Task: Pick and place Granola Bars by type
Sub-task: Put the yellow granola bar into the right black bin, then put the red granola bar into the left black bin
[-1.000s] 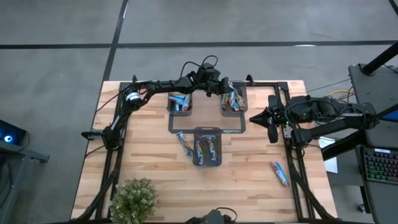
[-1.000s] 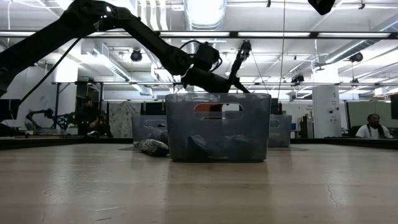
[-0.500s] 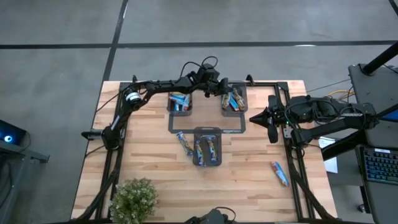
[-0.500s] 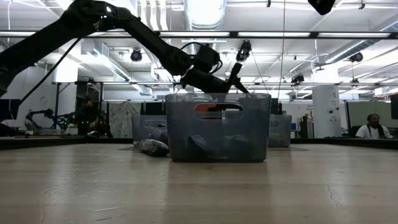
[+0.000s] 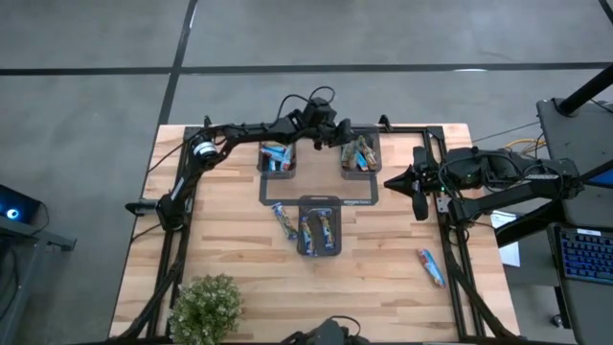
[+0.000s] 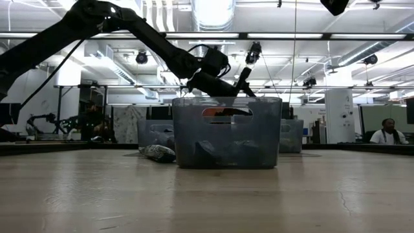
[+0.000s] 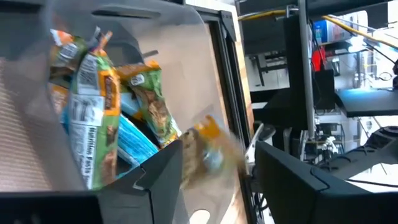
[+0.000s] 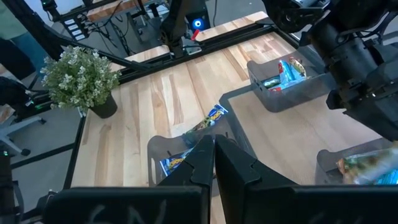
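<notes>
You cannot count the granola bars (image 5: pixel 360 153) in the far right bin (image 5: pixel 374 140) from above: the left gripper (image 5: pixel 342 141) hangs over its left rim and covers part of the pile. The left wrist view helps, showing about four wrappers standing on end against the bin wall, green, orange and light blue, plus one blurred bar (image 7: pixel 202 152) between the spread fingers (image 7: pixel 155 180), touching neither as far as you can tell. In the low view the near bin (image 6: pixel 226 131) blocks most of what lies behind it, and its contents show only as dark shapes.

Count three dark grey bins on the table (image 5: pixel 220 240): far left (image 5: pixel 277 158), far right, and near centre (image 5: pixel 319 228). The far left bin holds about four bars, mostly blue, their long axes pointing different ways. The centre bin holds two, lying lengthwise toward the table's near edge.

Two bars lie loose on the wood. One (image 5: pixel 282 219) sits just left of the centre bin, its long axis slanting from far left to near right. The other (image 5: pixel 430 267) lies well apart near the right edge, slanted the same way.

The right gripper (image 5: pixel 418 193) waits at the table's right side, fingers pressed together on nothing. A potted plant (image 5: pixel 205 307) stands at the near left corner.
</notes>
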`<action>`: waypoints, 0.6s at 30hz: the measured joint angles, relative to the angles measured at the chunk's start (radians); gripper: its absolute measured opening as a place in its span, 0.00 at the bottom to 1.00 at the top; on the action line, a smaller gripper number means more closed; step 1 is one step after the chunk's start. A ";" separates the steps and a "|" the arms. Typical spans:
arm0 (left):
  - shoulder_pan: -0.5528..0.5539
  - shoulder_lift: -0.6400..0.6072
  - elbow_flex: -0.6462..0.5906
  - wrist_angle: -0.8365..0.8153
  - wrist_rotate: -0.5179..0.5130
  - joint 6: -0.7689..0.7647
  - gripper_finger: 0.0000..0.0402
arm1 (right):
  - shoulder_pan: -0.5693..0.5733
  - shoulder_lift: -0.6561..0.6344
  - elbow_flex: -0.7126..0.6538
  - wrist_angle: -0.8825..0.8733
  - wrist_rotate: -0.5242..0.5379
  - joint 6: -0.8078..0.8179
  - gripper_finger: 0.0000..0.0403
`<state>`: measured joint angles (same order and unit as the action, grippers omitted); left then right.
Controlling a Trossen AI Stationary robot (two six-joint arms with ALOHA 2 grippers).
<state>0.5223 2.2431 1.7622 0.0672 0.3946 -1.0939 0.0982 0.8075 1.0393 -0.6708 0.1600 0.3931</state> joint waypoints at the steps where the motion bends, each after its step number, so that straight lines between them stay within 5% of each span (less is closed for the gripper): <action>1: 0.002 0.000 0.000 -0.006 0.000 0.001 0.46 | 0.000 0.000 0.000 0.000 0.000 0.000 0.02; 10: 0.016 0.000 0.008 -0.008 0.000 0.037 0.46 | 0.000 0.000 0.000 0.000 0.000 -0.001 0.02; 18: 0.000 -0.011 0.084 -0.006 0.199 0.168 0.43 | 0.000 0.000 0.000 -0.005 0.000 -0.007 0.02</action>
<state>0.5223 2.2322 1.8464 0.0615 0.5935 -0.9262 0.0978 0.8074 1.0393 -0.6762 0.1600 0.3866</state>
